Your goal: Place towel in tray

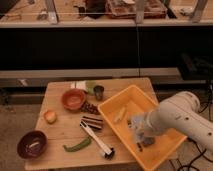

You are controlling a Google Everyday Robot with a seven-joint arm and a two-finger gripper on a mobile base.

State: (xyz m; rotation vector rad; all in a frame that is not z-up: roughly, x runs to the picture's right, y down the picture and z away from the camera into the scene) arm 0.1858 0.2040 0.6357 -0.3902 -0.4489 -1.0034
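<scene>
matt wooden table (60,132), plastic tray (165,145)

No words, numbers, labels or signs can be read anywhere here. The big yellow plastic tray (165,150) has plain walls with no writing on them. The light brown wooden table (60,132) has no marks to read. The small orange bowl (73,99) and the dark purple bowl (33,144) are plain too. The dark striped packet (92,122) lying on the table shows only stripes, and no letters can be made out on it. The robot's white arm (182,117) carries no name or logo that shows. Its gripper (140,134) hangs above the tray, and nothing is written on it either.
</scene>
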